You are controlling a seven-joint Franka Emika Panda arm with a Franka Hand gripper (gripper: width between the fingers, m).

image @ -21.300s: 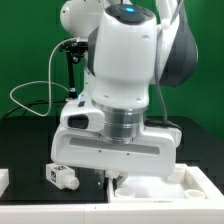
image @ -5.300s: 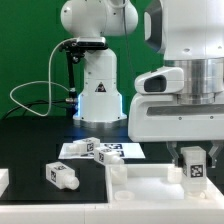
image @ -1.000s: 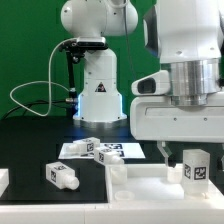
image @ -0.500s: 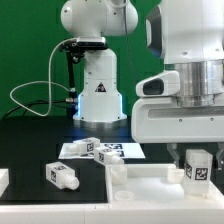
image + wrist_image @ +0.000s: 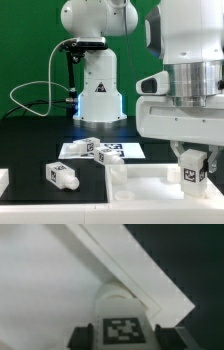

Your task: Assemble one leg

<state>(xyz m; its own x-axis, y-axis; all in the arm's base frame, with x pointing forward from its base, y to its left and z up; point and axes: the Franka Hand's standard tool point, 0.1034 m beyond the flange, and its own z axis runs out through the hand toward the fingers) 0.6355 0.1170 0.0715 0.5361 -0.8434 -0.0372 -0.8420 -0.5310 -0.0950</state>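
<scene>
My gripper (image 5: 195, 160) is shut on a white leg (image 5: 194, 171) with a black-and-white tag, holding it upright over the large white panel with raised rims (image 5: 140, 186) at the exterior view's right. In the wrist view the leg (image 5: 122, 319) sits between my two dark fingers (image 5: 83, 338), just over the panel's flat face (image 5: 45, 286) near its raised rim (image 5: 140, 277). I cannot tell whether the leg touches the panel. Three more legs lie loose: one (image 5: 61, 175) on the black table at the exterior view's left, two (image 5: 84, 146) on the marker board.
The marker board (image 5: 100, 150) lies flat behind the panel. My own arm's white base (image 5: 97, 85) with cables stands at the back. A white block (image 5: 3, 180) shows at the left edge.
My gripper with the leg has turned at about the same height over the panel over the last second and shifted slightly left.
</scene>
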